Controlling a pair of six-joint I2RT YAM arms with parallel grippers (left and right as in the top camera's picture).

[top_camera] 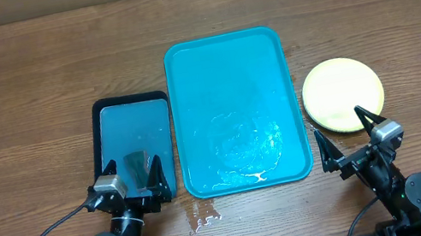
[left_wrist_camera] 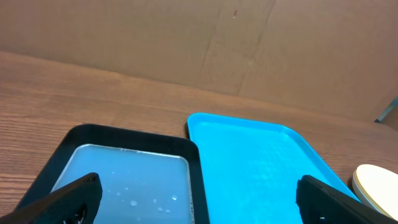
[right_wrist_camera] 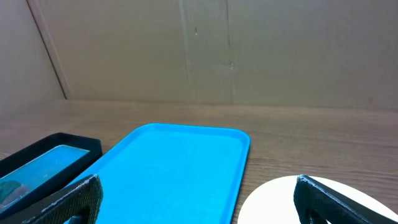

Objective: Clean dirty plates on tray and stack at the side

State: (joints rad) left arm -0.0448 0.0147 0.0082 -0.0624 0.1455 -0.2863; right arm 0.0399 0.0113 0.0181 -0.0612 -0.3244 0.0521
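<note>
1. Tray [top_camera: 224, 63]: turquoise, mid-table [top_camera: 16, 100]; holds only a film of water on its near half.
2. Plates [top_camera: 342, 90]: stacked on the wood just right of the tray. Top face is pale yellow-green; I cannot tell the number in the stack.
3. My right gripper [top_camera: 341, 128]: right of the tray's near corner, fingers spread wide and gripping nothing, one tip over the stack's near rim.
4. My left gripper [top_camera: 137, 181]: left of the tray, fingers likewise released, nothing gripped.
5. Small black-rimmed tray [top_camera: 98, 120]: just beside the tray's left edge, shallow water inside, with a dark sponge [top_camera: 139, 165] at its near end under my left gripper.
6. Puddle [top_camera: 202, 217]: on the wood, off the tray's near left corner.
</note>
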